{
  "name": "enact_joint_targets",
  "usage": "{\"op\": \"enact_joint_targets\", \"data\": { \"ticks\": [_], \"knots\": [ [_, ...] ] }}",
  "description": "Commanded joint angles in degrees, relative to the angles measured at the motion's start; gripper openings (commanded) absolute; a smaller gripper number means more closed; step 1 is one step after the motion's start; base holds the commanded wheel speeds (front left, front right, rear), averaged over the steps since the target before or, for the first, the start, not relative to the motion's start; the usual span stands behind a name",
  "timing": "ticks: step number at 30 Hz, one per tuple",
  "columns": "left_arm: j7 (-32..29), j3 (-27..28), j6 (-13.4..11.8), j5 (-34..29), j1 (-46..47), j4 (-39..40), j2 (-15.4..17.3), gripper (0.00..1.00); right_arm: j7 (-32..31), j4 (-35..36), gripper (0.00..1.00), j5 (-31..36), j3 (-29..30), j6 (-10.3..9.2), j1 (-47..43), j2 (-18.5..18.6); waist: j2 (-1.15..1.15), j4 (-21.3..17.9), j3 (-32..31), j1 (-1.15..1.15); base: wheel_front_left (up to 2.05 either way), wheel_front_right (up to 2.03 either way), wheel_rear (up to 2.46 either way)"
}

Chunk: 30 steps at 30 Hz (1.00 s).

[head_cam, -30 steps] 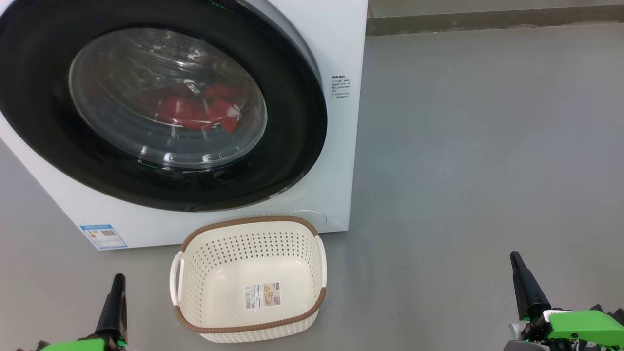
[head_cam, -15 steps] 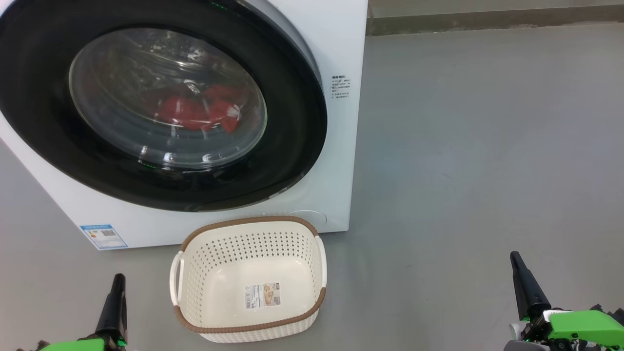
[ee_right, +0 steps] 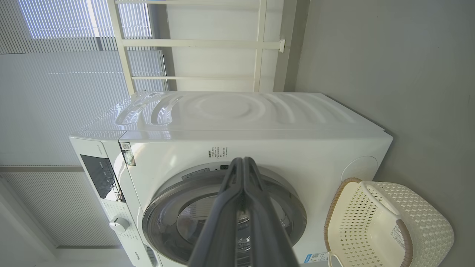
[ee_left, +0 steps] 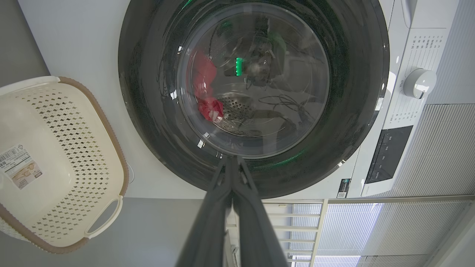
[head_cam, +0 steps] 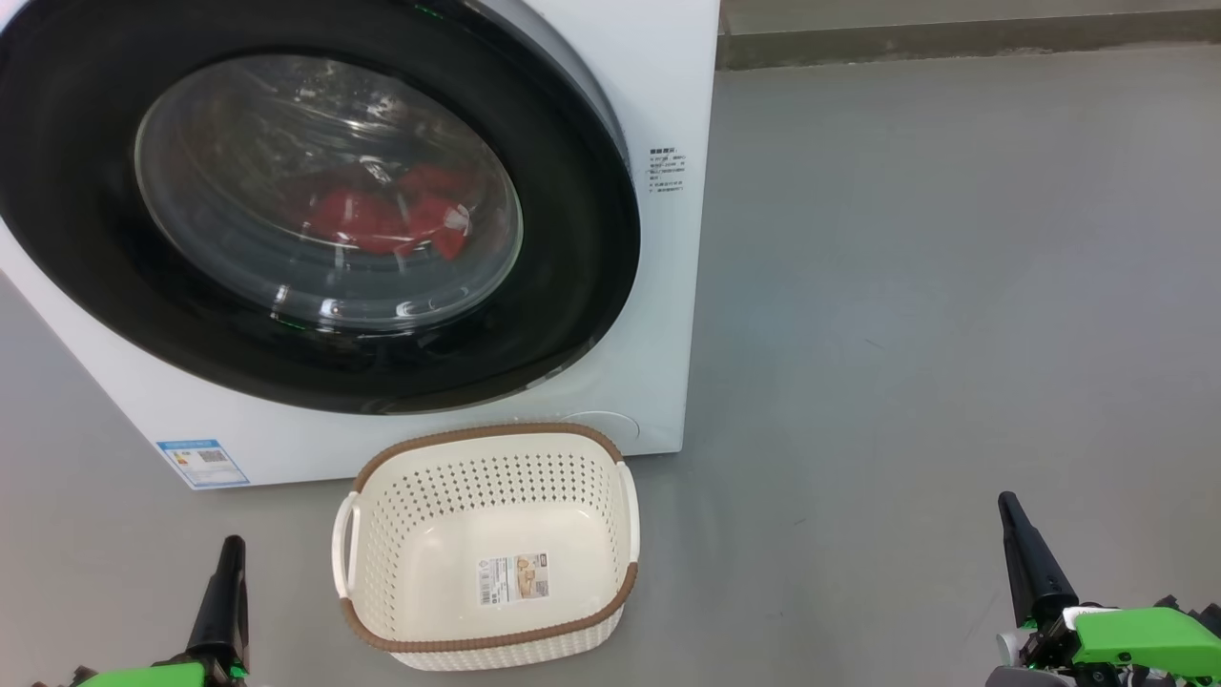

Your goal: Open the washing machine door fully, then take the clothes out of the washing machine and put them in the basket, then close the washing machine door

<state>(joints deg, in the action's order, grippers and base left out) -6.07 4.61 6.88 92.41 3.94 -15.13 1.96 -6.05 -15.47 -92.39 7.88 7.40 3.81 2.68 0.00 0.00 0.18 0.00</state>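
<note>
Grey floor (head_cam: 906, 286), pale blinds (ee_right: 55, 92) beyond washer (head_cam: 668, 95). Washer white, door (head_cam: 572, 239) shut, red clothes (head_cam: 382, 215) in drum behind glass. Basket (head_cam: 486, 431) on floor just before washer. Blue sticker (head_cam: 202, 462) and basket label (head_cam: 513, 579): print too small to read. Left gripper (head_cam: 232, 544) and right gripper (head_cam: 1007, 501): fingers pressed together, gripping nothing, clear of floor.

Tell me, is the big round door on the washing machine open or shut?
Shut. The washing machine door sits flat against the washing machine, and the red clothes lie behind its glass.
</note>
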Motion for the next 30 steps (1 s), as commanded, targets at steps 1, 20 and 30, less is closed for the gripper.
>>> {"op": "enact_joint_targets", "data": {
  "ticks": [1,20,30],
  "knots": [
    [-0.46,1.97,0.61,-0.3,2.26,1.1,0.92,0.0,-0.48,1.45,0.0,0.27,-1.31,0.09,2.38,0.21,0.0,0.0,0.0,0.0,0.0,0.0,0.0],
    [0.46,-0.39,-0.06,-0.24,-0.99,-1.33,-0.6,1.0,0.4,-1.7,1.0,0.12,-0.27,0.0,-0.93,-0.35,0.0,0.02,0.03,0.01,0.0,0.0,0.0],
    [2.16,-0.83,-0.01,-3.01,-1.26,-0.2,-0.46,1.0,2.12,-1.09,1.0,2.14,-1.77,0.01,-0.88,0.09,0.0,0.14,0.0,0.01,0.0,0.0,0.0]
  ]
}}
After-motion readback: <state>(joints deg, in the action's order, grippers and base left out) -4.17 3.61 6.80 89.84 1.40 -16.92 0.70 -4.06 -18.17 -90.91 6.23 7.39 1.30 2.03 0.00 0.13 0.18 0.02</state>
